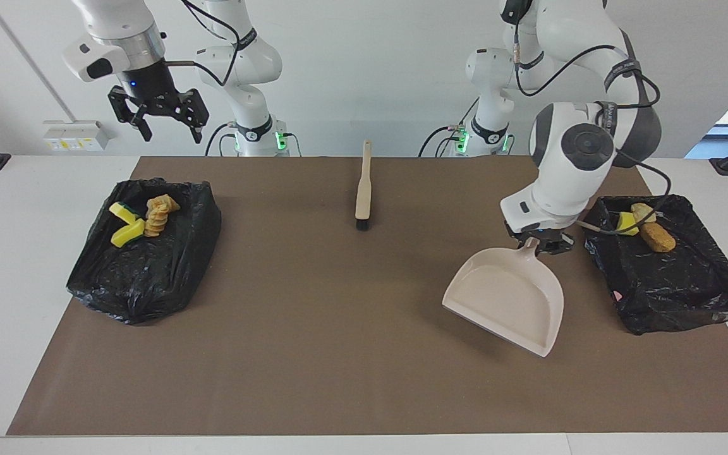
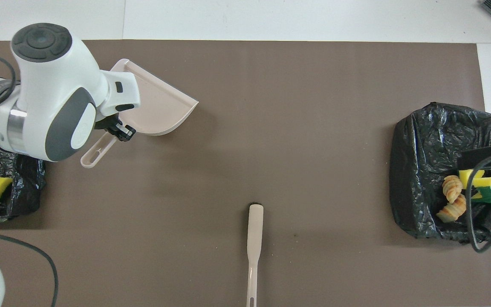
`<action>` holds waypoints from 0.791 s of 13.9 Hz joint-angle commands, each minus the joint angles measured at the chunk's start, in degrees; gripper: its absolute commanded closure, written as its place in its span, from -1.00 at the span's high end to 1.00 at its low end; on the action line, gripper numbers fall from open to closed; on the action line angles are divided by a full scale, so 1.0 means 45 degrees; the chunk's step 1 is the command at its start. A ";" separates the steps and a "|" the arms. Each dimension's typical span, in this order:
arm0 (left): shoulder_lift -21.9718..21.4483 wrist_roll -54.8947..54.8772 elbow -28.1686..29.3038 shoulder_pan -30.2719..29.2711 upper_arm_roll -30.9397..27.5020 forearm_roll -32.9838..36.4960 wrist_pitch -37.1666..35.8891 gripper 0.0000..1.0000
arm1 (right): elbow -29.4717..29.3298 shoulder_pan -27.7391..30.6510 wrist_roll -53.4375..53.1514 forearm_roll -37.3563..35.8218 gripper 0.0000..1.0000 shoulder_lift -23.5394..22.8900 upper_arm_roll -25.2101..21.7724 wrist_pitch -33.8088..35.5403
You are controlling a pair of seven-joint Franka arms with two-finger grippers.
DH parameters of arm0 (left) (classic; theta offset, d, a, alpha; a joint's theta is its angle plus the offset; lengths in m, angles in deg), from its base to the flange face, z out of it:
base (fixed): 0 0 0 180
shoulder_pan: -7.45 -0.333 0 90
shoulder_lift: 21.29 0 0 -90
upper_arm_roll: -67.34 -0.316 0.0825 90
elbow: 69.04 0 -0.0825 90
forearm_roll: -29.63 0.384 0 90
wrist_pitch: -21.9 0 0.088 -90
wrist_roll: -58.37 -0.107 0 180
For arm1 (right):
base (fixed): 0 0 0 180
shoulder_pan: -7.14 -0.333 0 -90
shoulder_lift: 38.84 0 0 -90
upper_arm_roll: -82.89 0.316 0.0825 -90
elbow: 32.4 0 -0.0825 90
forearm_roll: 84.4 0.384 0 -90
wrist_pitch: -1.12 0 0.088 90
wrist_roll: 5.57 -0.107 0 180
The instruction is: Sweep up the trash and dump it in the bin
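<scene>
- High over the right arm's end of the table: right gripper (image 1: pixel 165 123), fingers spread wide, nothing between them, hanging well in from the edge of the mat (image 1: pixel 364 354) nearest the robots.
- Below it, on the mat: a bin lined with a crumpled black bag (image 1: pixel 143 253); on top, two yellow-and-green sponge bits (image 1: pixel 125 224) touching two tan ridged bread-like lumps (image 1: pixel 158 215), all toward the side of the bin nearer the robots.
- At mid-table, close to the robots' edge of the mat: beige brush (image 1: pixel 363 186), lying flat, handle toward the robots, dark bristles pointing away, untouched by either gripper.
- Toward the left arm's end: beige dustpan (image 1: pixel 506 297), mouth tilted down and away from the robots, pan bare inside; whether the lip touches the mat, impossible to tell.
- At the dustpan's handle: left gripper (image 1: pixel 538 243), clamped on it near the pan, the handle's looped end sticking out free in the overhead view.
- Just beside the dustpan, at the left arm's end: second black-lined bin (image 1: pixel 673 278), holding a yellow sponge bit (image 1: pixel 625 222) and two brown bread-like lumps (image 1: pixel 655 237), grouped in the corner nearer the robots.
</scene>
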 commanded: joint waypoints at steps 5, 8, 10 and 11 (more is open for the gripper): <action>0.0717 0.6080 -0.0172 0.2229 -0.0255 -0.1130 0.1849 -1.00 | 0.0119 0.0121 0.0361 0.0069 1.00 -0.0027 -0.0069 0.0060; 0.1066 0.7354 -0.0482 0.2733 -0.0255 -0.1721 0.2106 -1.00 | 0.0118 0.0101 0.0381 0.0089 1.00 -0.0008 -0.0010 0.0157; 0.1691 0.7802 -0.1146 0.3323 -0.0275 -0.1779 0.2126 -1.00 | 0.0118 0.0101 0.0361 0.0089 1.00 -0.0008 -0.0030 0.0157; 0.1946 0.8230 -0.1535 0.3362 -0.0255 -0.1818 0.2223 -1.00 | 0.0118 0.0101 0.0361 0.0089 1.00 -0.0008 -0.0030 0.0157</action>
